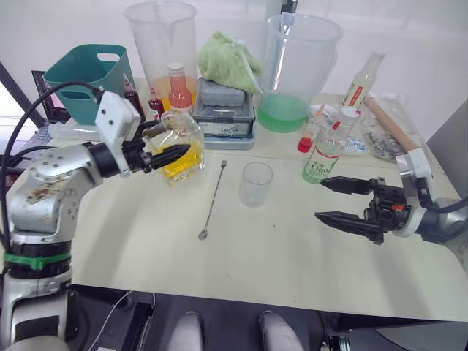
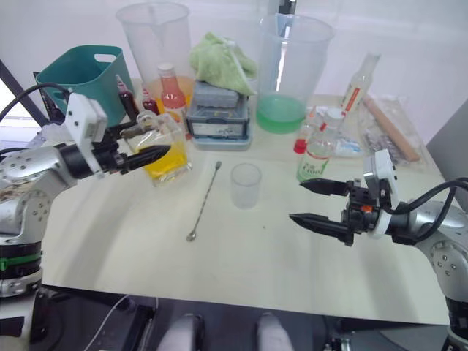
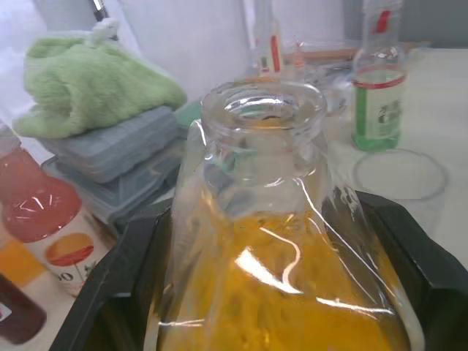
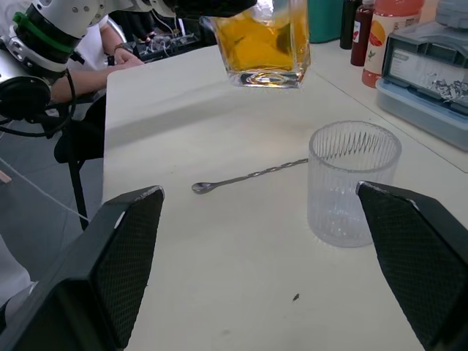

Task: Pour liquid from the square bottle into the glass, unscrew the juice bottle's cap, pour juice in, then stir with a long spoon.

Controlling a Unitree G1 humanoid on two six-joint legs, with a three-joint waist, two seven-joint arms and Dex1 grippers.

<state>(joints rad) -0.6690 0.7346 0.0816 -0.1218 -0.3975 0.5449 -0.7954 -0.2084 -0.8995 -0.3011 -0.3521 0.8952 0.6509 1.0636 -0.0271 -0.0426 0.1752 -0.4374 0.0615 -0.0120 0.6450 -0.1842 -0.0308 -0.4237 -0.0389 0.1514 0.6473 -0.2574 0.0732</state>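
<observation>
The left gripper, at left-centre of the head view, has its black fingers clamped on the flat sides of the square bottle, which is held clear of the table and tilted, its open neck leaning away from the glass; yellow-orange liquid fills its lower half. The right gripper, at the right of the frame, hovers with its jaws spread wide and empty, pointing toward the glass. The glass stands upright at centre, empty. Just left of it the long spoon lies flat on the table. The juice bottle stands upright behind and left of the glass, its cap on.
</observation>
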